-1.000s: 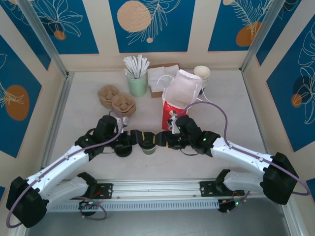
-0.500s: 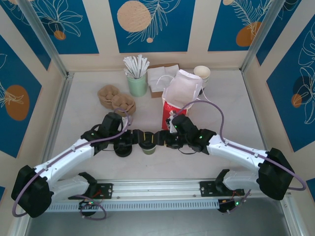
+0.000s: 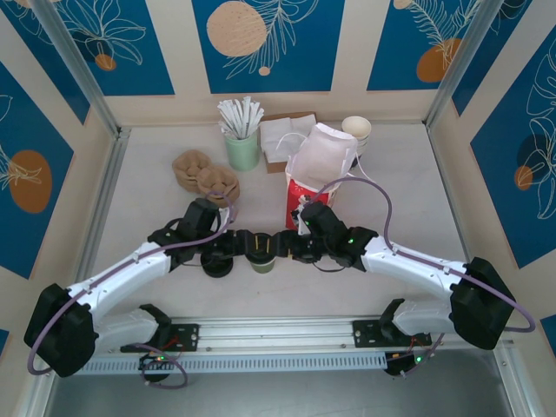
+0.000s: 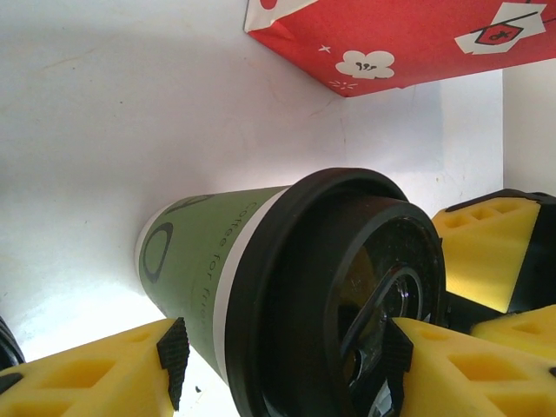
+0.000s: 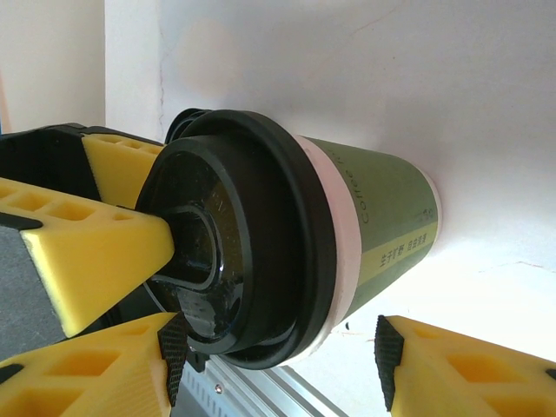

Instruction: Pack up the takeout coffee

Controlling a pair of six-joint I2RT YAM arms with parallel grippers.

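Note:
The takeout coffee (image 3: 261, 252), a green paper cup (image 4: 200, 261) with a black lid (image 5: 234, 243), stands upright on the table in front of the red bag (image 3: 306, 195). My left gripper (image 3: 250, 246) reaches it from the left. It is open, with its jaws (image 4: 285, 363) astride the lid end and a thin strip of table showing between one pad (image 4: 174, 360) and the cup wall. My right gripper (image 3: 276, 248) meets the cup from the right and is open too (image 5: 280, 354). One of its pads (image 5: 174, 356) is against the lid and the other stands clear of the cup.
A low black round piece (image 3: 217, 265) lies just left of the cup. Brown pulp cup carriers (image 3: 204, 174), a green holder of white sticks (image 3: 242, 143), napkins (image 3: 282, 139) and a stack of white cups (image 3: 356, 130) stand behind. A metal rail (image 3: 287, 334) runs along the near edge.
My left gripper has moved in on the cup and narrowed around it. The right arm has shifted slightly left. The cup has hardly moved.

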